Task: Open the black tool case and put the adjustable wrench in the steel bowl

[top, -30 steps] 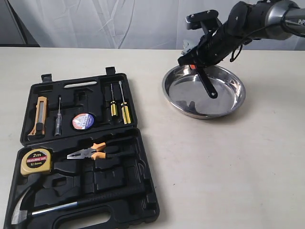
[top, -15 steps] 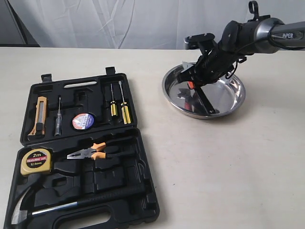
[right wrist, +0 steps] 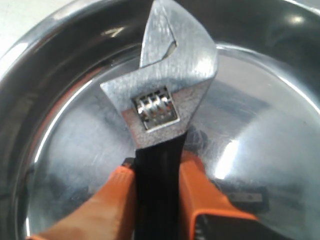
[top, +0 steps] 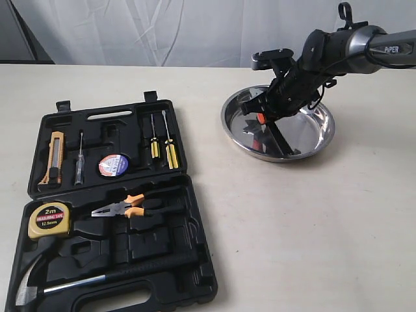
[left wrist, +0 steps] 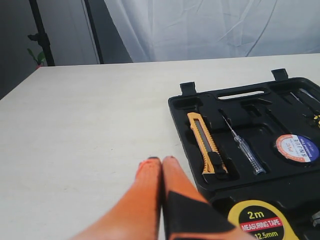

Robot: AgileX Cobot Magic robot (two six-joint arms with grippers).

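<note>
The right end effector [right wrist: 158, 172] pinches the wrench [right wrist: 167, 85] handle, inside the bowl [right wrist: 30, 75]; left end effector [left wrist: 161, 161] pressed together, empty.

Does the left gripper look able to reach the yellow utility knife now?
Probably yes: the black tool case lies open, the utility knife sits uncovered in it, close ahead of the left gripper, whose jaws are shut.
</note>
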